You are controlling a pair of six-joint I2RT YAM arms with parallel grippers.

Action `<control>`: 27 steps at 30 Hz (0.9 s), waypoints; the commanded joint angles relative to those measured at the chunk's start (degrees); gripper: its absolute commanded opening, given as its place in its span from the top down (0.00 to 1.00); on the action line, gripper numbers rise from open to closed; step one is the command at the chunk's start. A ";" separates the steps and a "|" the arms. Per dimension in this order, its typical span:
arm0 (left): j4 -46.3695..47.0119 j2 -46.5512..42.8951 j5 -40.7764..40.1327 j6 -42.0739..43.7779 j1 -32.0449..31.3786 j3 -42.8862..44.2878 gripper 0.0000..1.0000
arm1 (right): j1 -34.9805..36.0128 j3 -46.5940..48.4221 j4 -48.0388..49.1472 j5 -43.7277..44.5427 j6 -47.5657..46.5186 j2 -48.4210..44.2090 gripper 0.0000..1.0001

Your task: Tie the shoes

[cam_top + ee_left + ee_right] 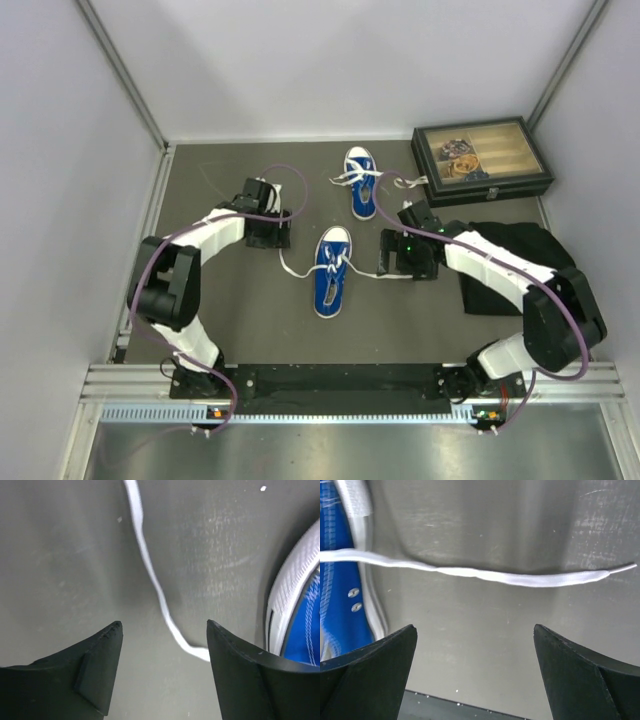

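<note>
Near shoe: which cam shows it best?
Top external: the whole near shoe shows, toe to heel. Left wrist catches only its white sole edge and some blue at the right border. Right wrist catches only a blue sliver with eyelets at the left border.

Near shoe (331,275) and far shoe (361,185): blue canvas, white toe caps, white laces (149,565). Tabletop (230,310): dark grey, plain. Cloth (525,238), right of frame: black. Box (480,160), upper right: dark frame.
</note>
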 commanded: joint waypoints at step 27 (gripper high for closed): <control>7.52 13.64 -14.02 -2.71 -2.12 11.09 0.40 | -4.07 2.77 -2.40 16.15 26.93 13.02 0.39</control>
